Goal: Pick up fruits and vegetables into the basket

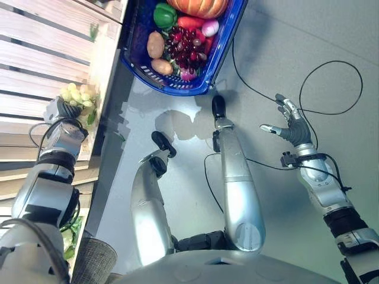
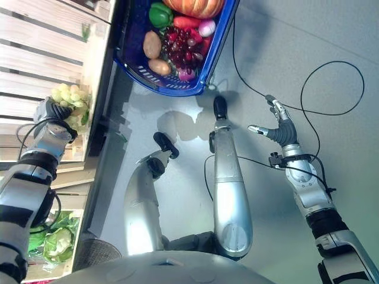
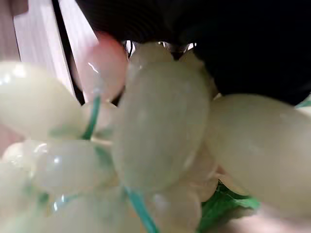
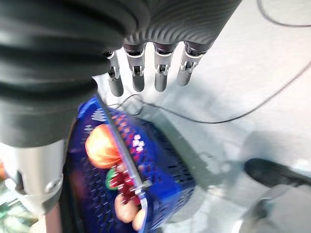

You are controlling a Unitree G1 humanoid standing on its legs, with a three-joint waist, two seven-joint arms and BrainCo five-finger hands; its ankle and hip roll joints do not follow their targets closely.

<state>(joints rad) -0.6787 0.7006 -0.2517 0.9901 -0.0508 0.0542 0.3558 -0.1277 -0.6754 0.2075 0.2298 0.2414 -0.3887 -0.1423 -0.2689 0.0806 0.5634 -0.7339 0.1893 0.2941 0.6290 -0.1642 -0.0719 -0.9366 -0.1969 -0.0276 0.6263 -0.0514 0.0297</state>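
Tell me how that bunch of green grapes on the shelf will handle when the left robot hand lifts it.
The green grapes are smooth, glossy ovals, so probably slippery under the left robot hand. They hang on thin green stems, so the bunch will likely flop and swing rather than stay stiff. Set down on the wooden shelf, loose grapes could roll.

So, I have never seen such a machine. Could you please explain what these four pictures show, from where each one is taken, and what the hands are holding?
It is a humanoid robot. Two pictures come from its head camera looking down; two come from cameras on its wrists. The left hand is at a wooden shelf, closed on a bunch of green grapes, which the left wrist picture shows very close. The right hand hangs open over the grey floor, holding nothing. A blue basket on the floor already holds a pumpkin, a green pepper, potatoes and dark grapes.
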